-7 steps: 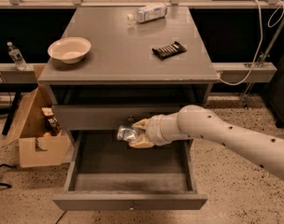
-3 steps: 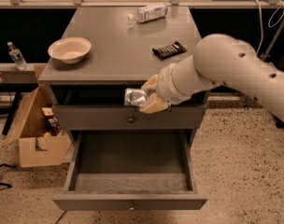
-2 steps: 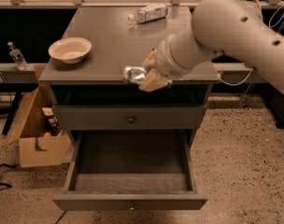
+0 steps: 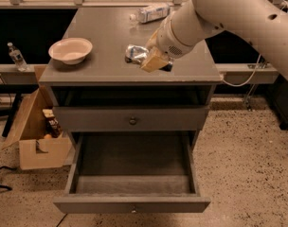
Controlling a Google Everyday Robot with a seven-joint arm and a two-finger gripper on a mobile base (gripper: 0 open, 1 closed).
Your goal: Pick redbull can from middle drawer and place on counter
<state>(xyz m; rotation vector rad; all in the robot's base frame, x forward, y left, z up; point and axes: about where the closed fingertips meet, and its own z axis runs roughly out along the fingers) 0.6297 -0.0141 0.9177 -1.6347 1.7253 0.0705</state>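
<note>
The redbull can, shiny silver, lies sideways in my gripper, which is shut on it. The gripper holds the can just above the front part of the counter, right of centre. The big white arm reaches in from the upper right. The middle drawer stands pulled open below, its dark grey inside bare, a small knob on its front. The drawer above it is shut.
A white bowl sits on the counter's left. A clear plastic water bottle lies at the counter's back. A cardboard box stands on the floor to the left of the cabinet. A small bottle stands on the left ledge.
My gripper has lifted the can from in front of the open drawer up over the counter's front edge. The dark snack bar on the counter is now hidden behind the arm.
</note>
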